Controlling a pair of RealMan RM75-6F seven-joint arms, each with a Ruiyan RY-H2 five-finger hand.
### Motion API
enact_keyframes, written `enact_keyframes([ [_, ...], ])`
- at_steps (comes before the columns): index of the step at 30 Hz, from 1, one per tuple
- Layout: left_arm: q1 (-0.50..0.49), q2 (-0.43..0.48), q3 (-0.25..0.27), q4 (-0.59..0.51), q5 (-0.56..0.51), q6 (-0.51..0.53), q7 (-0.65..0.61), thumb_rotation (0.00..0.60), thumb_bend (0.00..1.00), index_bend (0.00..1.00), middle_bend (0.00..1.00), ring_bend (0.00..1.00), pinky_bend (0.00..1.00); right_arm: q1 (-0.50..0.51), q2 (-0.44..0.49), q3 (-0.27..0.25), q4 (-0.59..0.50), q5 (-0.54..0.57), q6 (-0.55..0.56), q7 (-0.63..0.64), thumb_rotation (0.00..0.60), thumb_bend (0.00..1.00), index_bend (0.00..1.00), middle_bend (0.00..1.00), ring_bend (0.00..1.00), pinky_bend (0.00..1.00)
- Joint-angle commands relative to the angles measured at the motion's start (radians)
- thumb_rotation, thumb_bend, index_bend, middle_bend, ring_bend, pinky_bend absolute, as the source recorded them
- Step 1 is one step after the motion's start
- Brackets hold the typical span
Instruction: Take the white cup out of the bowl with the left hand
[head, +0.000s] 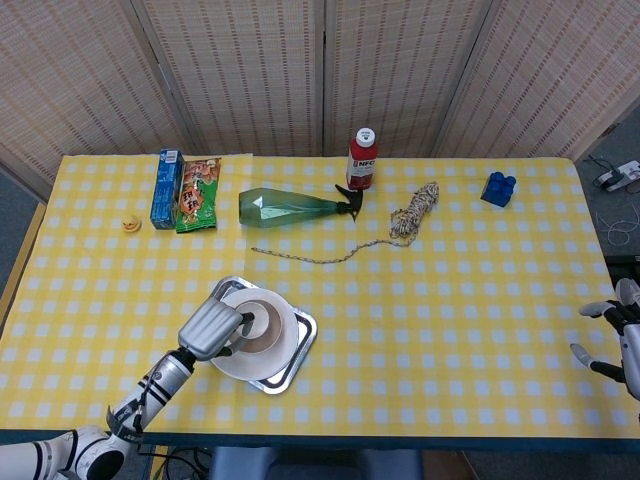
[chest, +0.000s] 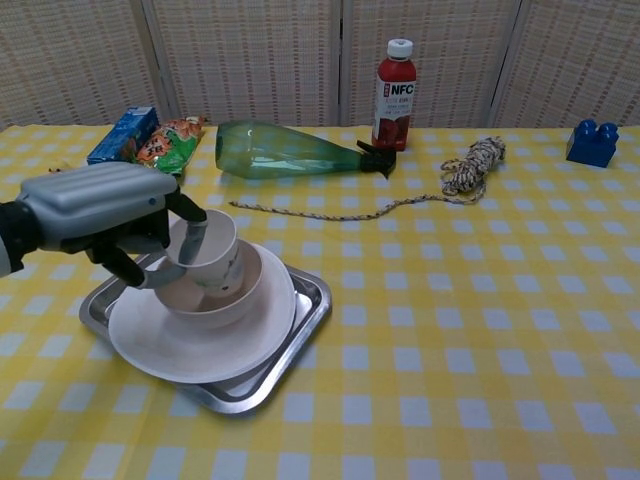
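Observation:
The white cup (chest: 212, 256) is tilted and lifted partly above the bowl (chest: 235, 300), pinched at its rim by my left hand (chest: 100, 220). One finger reaches inside the cup and the others wrap its outer wall. The bowl rests on a white plate (chest: 170, 350) in a metal tray (chest: 300, 320). From above, my left hand (head: 212, 328) covers the left side of the bowl (head: 262, 325). My right hand (head: 620, 335) hangs at the table's right edge, fingers spread, holding nothing.
A green bottle (head: 290, 207) lies on its side behind the tray, with a thin cord (head: 320, 255) and a rope bundle (head: 415, 212) to its right. A red juice bottle (head: 362, 158), blue block (head: 497, 188), snack packs (head: 200, 195) and blue carton (head: 165, 188) stand farther back.

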Motion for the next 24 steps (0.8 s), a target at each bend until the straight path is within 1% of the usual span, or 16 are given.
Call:
enact_keyframes([
  [1,-0.007,0.031,-0.015,-0.048,-0.007,0.011,0.031,0.600,0.43,0.72,1.00,1.00,1.00,0.001,0.001,0.001,0.001,0.001,-0.002,0.002,0.600,0.04,0.42,0.44,0.43,0.62],
  [7,-0.032,0.059,-0.055,-0.117,-0.050,0.015,0.099,0.600,0.43,0.72,1.00,1.00,1.00,-0.004,0.004,0.003,0.002,0.003,0.006,0.017,0.600,0.04,0.42,0.44,0.43,0.62],
  [13,-0.078,0.042,-0.090,-0.138,-0.117,-0.005,0.173,0.600,0.43,0.72,1.00,1.00,1.00,-0.007,0.008,0.000,0.003,-0.009,0.015,0.026,0.600,0.04,0.42,0.44,0.43,0.62],
  [19,-0.159,-0.023,-0.131,-0.077,-0.261,-0.064,0.245,0.600,0.43,0.72,1.00,1.00,1.00,-0.010,0.012,-0.001,0.004,-0.012,0.019,0.039,0.600,0.04,0.42,0.44,0.43,0.62],
  [24,-0.217,-0.084,-0.143,-0.008,-0.339,-0.071,0.311,0.600,0.43,0.72,1.00,1.00,1.00,-0.012,0.016,0.002,0.007,-0.008,0.021,0.052,0.600,0.03,0.42,0.44,0.43,0.62],
])
